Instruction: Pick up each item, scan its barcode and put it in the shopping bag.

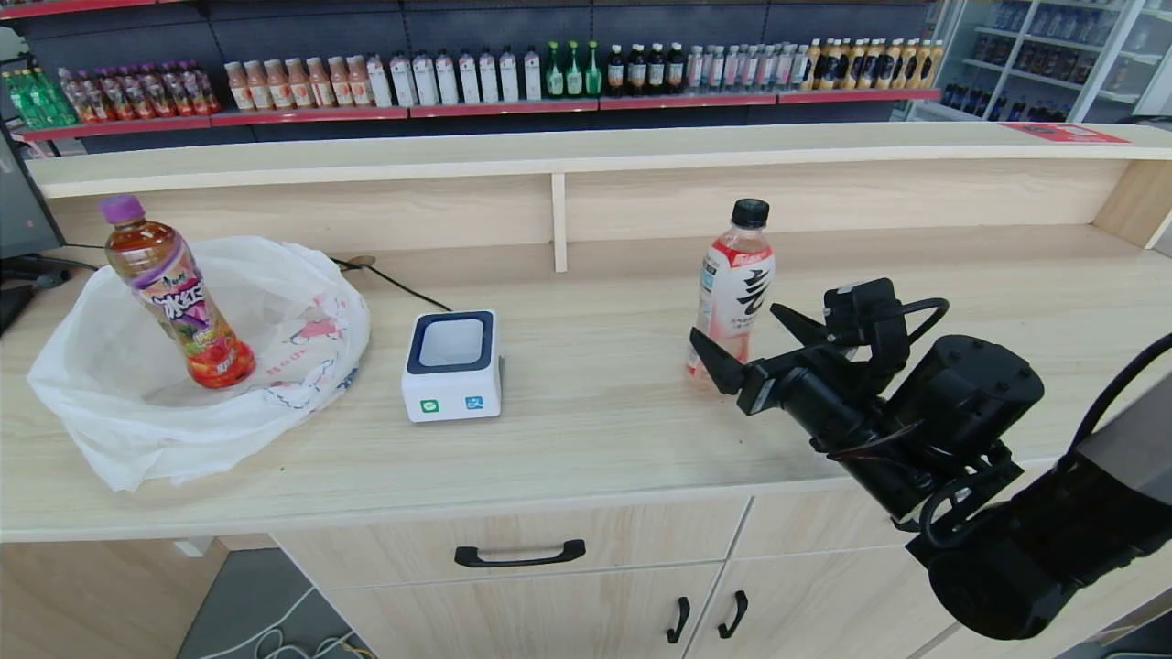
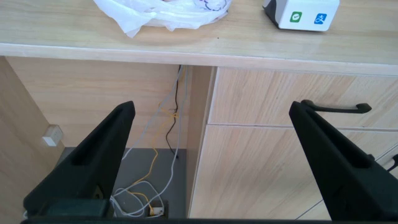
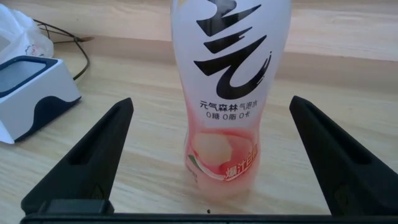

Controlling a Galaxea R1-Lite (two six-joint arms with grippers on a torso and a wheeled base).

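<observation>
A pink bottle [image 1: 735, 286] with a black cap stands upright on the wooden counter [image 1: 595, 412]. My right gripper [image 1: 755, 343] is open just in front of it, its fingers pointing at the lower half of the pink bottle [image 3: 227, 99] without touching it. A tea bottle [image 1: 176, 295] with a purple cap leans inside the white shopping bag [image 1: 302, 329] at the counter's left. Between bag and pink bottle sits the white barcode scanner [image 1: 453, 364]. My left gripper [image 2: 211, 162] hangs open a little above counter height, in front of the cabinet, with the bag [image 2: 163, 14] and scanner [image 2: 303, 14] beyond it.
A raised wooden shelf [image 1: 568, 151] runs along the back of the counter. A black cable [image 1: 394, 284] leads from the scanner toward the back left. Drawers with black handles [image 1: 519, 555] are under the counter. Bare counter lies in front of the scanner.
</observation>
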